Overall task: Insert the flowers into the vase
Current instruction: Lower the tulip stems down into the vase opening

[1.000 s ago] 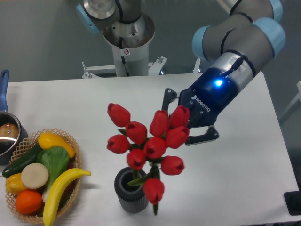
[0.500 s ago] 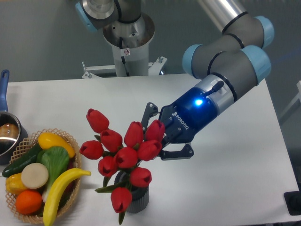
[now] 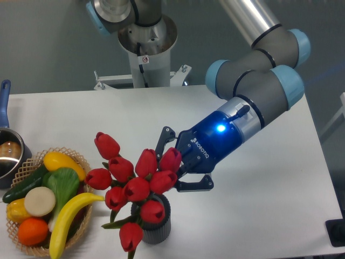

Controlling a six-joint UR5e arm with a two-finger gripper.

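Note:
The flowers [image 3: 137, 189], a bunch of red tulip buds with green stems and leaves, lean left above the vase [image 3: 159, 230]. The vase is dark grey and ribbed and stands near the table's front edge. The lowest buds cover its mouth, and the stems run down towards it; I cannot tell how deep they sit. My gripper [image 3: 173, 164] comes in from the right, tilted, and is shut on the bunch just right of the upper buds. Its fingertips are hidden behind the flowers.
A wicker basket [image 3: 81, 161] of fruit and vegetables stands at the front left, close to the leaning buds. A steel pot [image 3: 8, 154] with a blue handle is at the left edge. The robot base [image 3: 145, 43] rises behind the table.
My gripper has carried the flowers left and down. The bunch now sits lower over the vase and tilts further towards the basket.

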